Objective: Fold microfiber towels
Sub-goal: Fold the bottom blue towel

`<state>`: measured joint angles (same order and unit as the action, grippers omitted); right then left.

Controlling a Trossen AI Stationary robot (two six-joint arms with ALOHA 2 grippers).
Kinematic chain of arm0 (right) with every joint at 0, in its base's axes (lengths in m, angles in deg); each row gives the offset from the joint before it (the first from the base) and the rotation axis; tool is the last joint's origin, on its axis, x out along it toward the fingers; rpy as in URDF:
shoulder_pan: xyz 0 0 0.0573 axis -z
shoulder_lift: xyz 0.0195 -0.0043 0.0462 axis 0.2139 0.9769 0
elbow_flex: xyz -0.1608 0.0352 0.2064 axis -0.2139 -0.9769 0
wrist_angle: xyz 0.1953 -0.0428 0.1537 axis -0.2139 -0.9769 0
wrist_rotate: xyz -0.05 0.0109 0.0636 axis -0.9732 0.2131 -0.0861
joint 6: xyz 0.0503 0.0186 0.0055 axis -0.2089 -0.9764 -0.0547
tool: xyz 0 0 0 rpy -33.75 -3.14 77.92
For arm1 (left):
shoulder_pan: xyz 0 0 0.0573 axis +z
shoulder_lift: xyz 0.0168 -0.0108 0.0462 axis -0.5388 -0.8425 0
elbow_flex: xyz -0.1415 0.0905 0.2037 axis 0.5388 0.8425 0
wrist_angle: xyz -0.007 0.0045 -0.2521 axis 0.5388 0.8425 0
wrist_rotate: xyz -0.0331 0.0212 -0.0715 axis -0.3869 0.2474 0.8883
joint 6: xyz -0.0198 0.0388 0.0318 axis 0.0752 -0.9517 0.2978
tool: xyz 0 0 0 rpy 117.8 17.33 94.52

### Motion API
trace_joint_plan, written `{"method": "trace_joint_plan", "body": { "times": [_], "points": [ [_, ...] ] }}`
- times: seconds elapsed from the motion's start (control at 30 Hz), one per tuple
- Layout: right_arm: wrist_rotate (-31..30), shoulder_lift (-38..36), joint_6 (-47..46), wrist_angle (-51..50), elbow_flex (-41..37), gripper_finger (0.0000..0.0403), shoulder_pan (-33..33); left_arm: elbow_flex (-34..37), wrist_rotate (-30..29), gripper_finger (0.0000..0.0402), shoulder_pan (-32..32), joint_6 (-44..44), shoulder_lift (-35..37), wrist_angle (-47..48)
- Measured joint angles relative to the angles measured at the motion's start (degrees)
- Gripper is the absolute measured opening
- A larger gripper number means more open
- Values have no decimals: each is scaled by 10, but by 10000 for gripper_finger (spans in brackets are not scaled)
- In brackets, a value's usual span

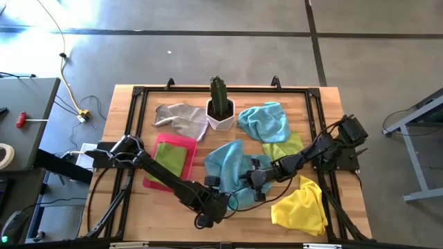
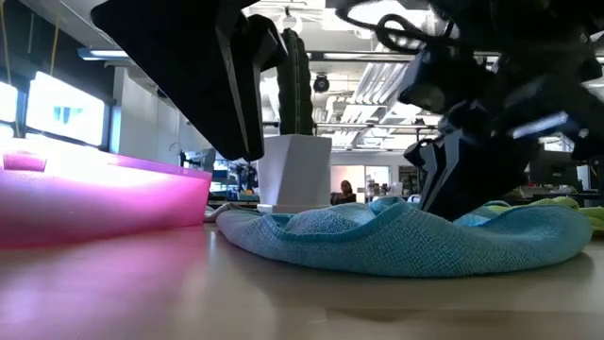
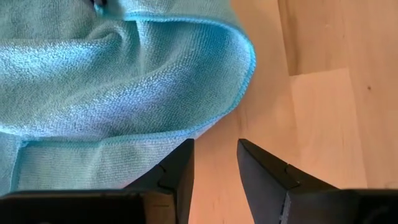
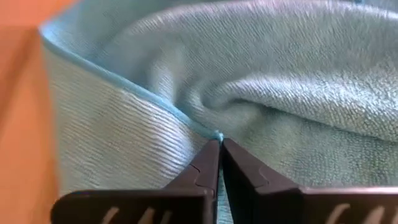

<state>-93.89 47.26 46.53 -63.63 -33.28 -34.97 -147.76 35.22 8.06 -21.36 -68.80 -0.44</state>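
A: Where is the towel they are working on?

B: The light blue towel point(image 1: 232, 166) lies rumpled at lower centre of the high view, on the wooden tabletop point(image 1: 360, 214). The right gripper point(image 4: 219, 144) has its fingers pressed together on the towel's hemmed edge, pinching it. The left gripper point(image 3: 214, 155) sits just beside the towel's rounded fold, fingers parted over bare wood, grasping nothing.

A: And the other cloths?

B: A second light blue towel point(image 1: 265, 121) lies at upper centre-right, a lime green towel point(image 1: 287, 146) just below it, a yellow towel point(image 1: 301, 206) at lower right, a grey towel point(image 1: 180, 119) at upper centre-left. Another green towel point(image 1: 172, 159) rests in the pink tray point(image 1: 181, 140) left of centre.

A: What of the surface itself?

B: Pale butcher-block planks, framed by a black metal rail point(image 1: 221, 88). A cactus in a white pot point(image 1: 221, 104) stands near the top edge.

A: The room?

B: Grey concrete floor point(image 1: 208, 48) with a yellow cable point(image 1: 66, 76) at upper left. In the low view, ceiling lights point(image 2: 377, 104) and bright windows point(image 2: 57, 113) on the left.
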Motion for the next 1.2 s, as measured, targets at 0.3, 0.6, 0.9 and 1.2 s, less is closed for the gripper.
{"method": "trace_joint_plan", "body": {
  "times": [0.3,0.6,0.9,1.2],
  "points": [
    [25,-91,-102,-25,0,2,-51,0,0,113,0,0,0,6],
    [90,-102,-276,-26,0,1,-146,0,0,113,0,-9,0,18],
    [90,-102,-320,-26,0,51,-187,0,0,113,1,-15,0,19],
    [81,-103,-300,-26,0,128,-176,0,-51,113,13,-61,0,19]
  ]
}}
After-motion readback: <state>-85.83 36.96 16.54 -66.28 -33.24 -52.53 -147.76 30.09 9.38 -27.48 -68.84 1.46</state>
